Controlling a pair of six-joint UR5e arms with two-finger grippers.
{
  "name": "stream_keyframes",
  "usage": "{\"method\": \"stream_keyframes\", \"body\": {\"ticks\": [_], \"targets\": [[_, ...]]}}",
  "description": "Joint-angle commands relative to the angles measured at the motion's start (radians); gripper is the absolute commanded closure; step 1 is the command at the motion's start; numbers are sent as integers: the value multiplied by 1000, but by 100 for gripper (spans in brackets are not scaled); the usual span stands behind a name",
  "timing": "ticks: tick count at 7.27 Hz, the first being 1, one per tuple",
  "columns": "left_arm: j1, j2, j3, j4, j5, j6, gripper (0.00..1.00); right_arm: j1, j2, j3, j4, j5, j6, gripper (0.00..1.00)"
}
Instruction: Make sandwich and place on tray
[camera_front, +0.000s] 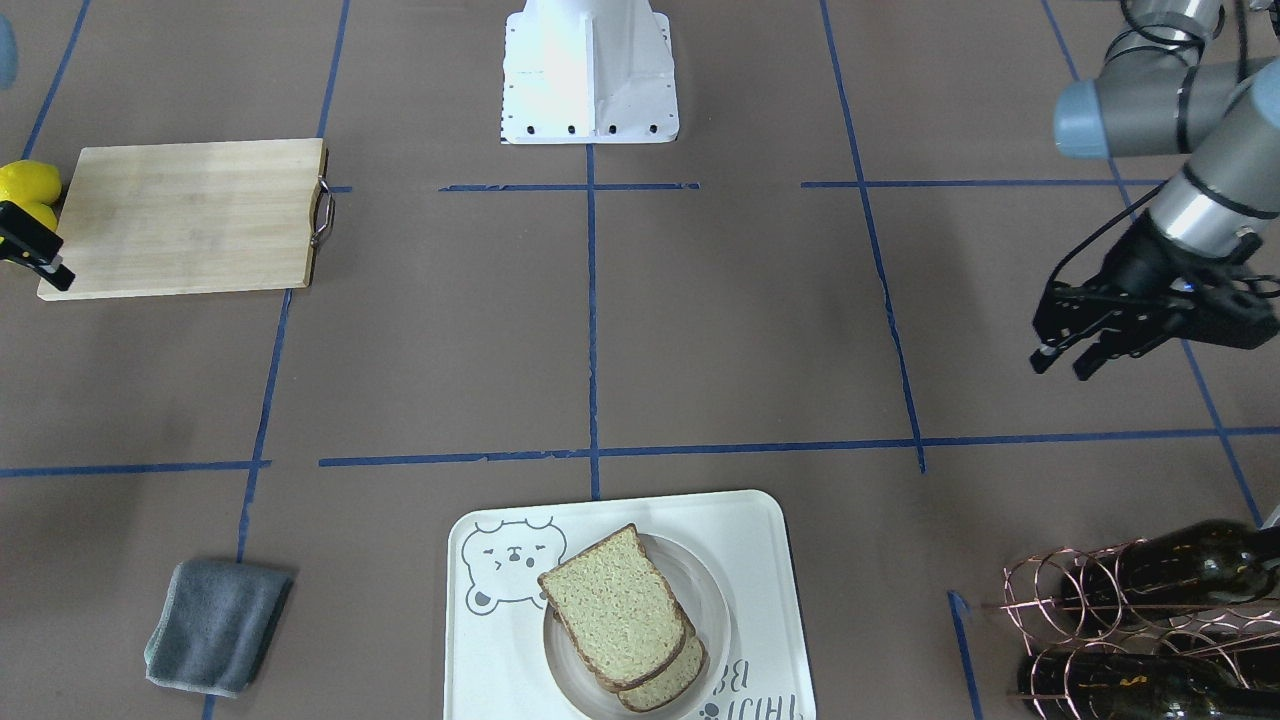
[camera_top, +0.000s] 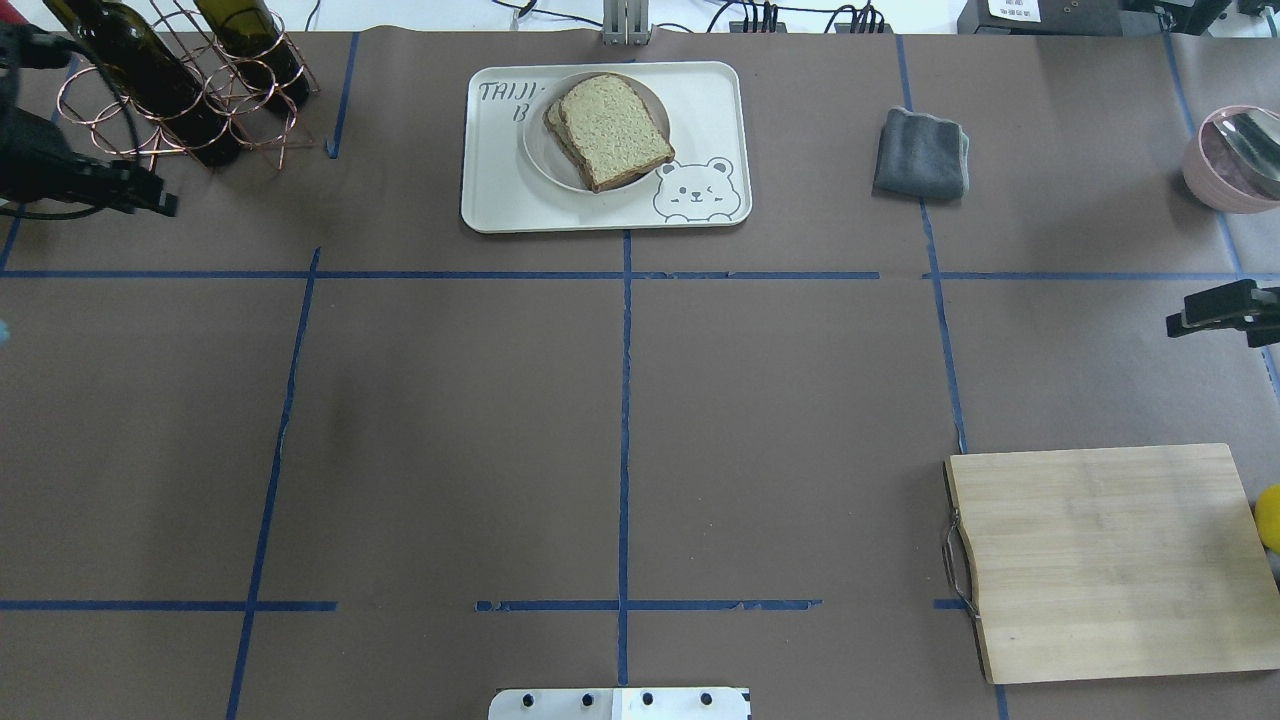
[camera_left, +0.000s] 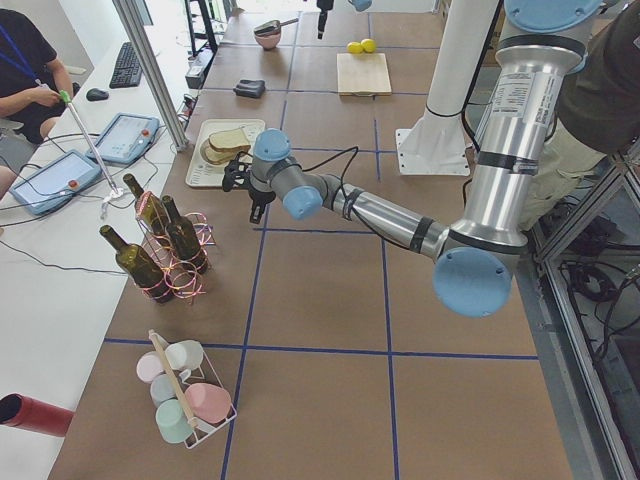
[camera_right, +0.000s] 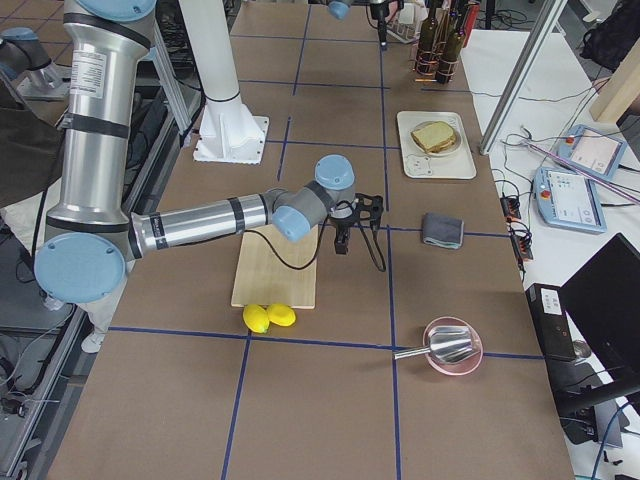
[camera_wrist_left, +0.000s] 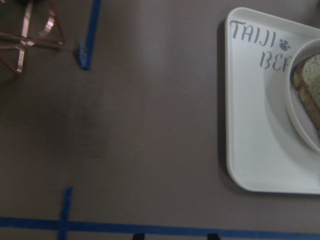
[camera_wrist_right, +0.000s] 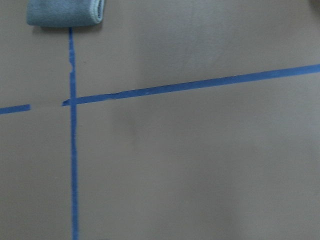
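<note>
The sandwich (camera_front: 618, 610) already lies on the small round plate (camera_front: 722, 600), which sits inside the tray (camera_front: 770, 560) at the middle of the tabletop's far edge, the operators' side; only the two bread slices show, the top one skewed over the lower, and any egg between them is hidden. By my reading the building is done and the step in hand is simply to clear off cleanly. The left claw (camera_front: 1062, 366) hovers above the tabletop near the far-left corner, its fingers apart and holding nothing; the right claw (camera_top: 1185, 320) hangs by the right edge, and it is wide open. To finish well, the left arm should lift first and only then swing towards the robot's side, because the copper wine rack (camera_top: 90, 100) with its dark bottles (camera_top: 150, 70) stands just beside it in that corner; a low sideways sweep could catch the wire. Neither arm should pass low over the tray's raised rim — the skewed top slice looks easy to nudge off. The right arm has the cutting board (camera_top: 1100, 550) on the robot's side of it and the grey cloth (camera_top: 920, 155) towards the far edge, so it too is best lifted straight up first.
</note>
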Motion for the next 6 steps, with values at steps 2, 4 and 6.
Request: {"method": "stream_keyframes", "body": {"ticks": [2,4,6], "targets": [[-287,87,-7,283,-46,593,0,234,-63,7,-266,25,-531,0],[-369,95,-4,510,-114,758,0,328,-63,10,-425,56,-741,0],[-384,93,-20,722,-123,819,0,332,-63,37,-528,59,-819,0]]}}
